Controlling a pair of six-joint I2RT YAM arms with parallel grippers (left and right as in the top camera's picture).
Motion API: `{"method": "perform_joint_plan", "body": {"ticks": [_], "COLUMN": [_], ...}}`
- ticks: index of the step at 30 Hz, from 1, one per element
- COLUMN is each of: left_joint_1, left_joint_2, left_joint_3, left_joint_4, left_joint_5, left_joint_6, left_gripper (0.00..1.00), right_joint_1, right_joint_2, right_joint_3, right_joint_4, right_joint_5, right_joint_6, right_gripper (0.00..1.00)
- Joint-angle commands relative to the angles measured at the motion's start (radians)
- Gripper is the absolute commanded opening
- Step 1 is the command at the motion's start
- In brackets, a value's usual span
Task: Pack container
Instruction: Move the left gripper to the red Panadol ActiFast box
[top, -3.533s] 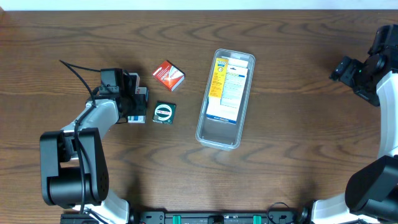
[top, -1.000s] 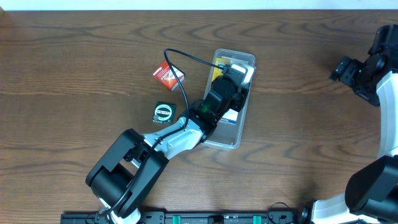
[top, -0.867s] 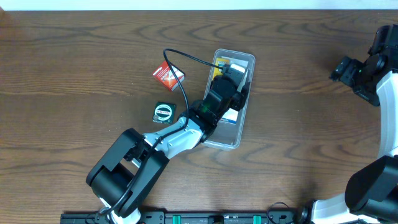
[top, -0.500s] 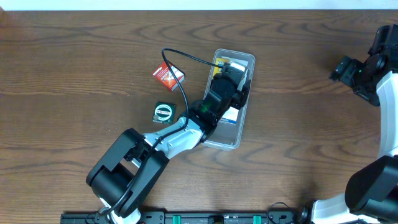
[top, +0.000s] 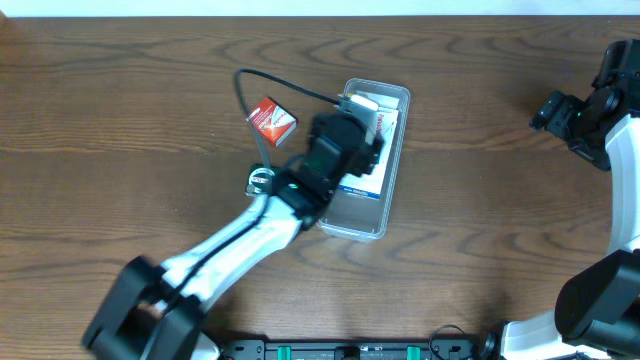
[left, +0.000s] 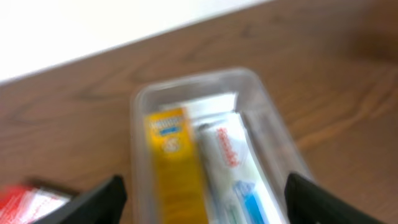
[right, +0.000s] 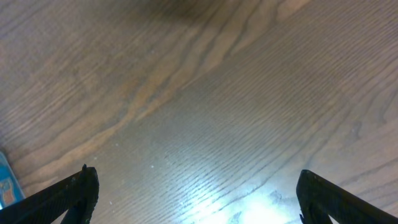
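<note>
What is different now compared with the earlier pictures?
The left arm carried a small box from the left of the table to the container; the left fingers opened there, are empty now, and are drawing back. The red box, the green box and the right arm stayed where they were.

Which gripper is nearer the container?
Left. The left gripper is over the container, jaws spread; the right gripper is far off to its right, above bare table.
</note>
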Motion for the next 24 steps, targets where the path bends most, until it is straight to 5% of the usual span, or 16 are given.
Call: {"method": "perform_joint_plan", "body": {"ticks": [1, 8, 17, 24], "left_joint_1": [0.077, 0.301, 0.513, 0.532], "left_joint_2": [-0.064, -0.082, 0.069, 0.263], "left_joint_3": [0.014, 0.014, 0.014, 0.014], "left_joint_4": [-0.115, -0.315, 0.035, 0.217], "left_joint_5": [-0.032, -0.020, 0.137, 0.182], "left_joint_6": [0.022, 0.004, 0.136, 0.331], "left_gripper": [0.89, 0.99, 0.98, 0.98], "right_joint_1": [-0.005, -0.005, -0.005, -0.005], "right_joint_2": [0.000, 0.000, 0.000, 0.000], "right_joint_3": [0.004, 0.003, 0.003, 0.004], "right_joint_4": [0.000, 0.000, 0.000, 0.000], "right_joint_5": [0.007, 0.007, 0.007, 0.007], "right_joint_6": [0.007, 0.007, 0.007, 0.007], "right_gripper": [0.99, 0.99, 0.99, 0.99]}}
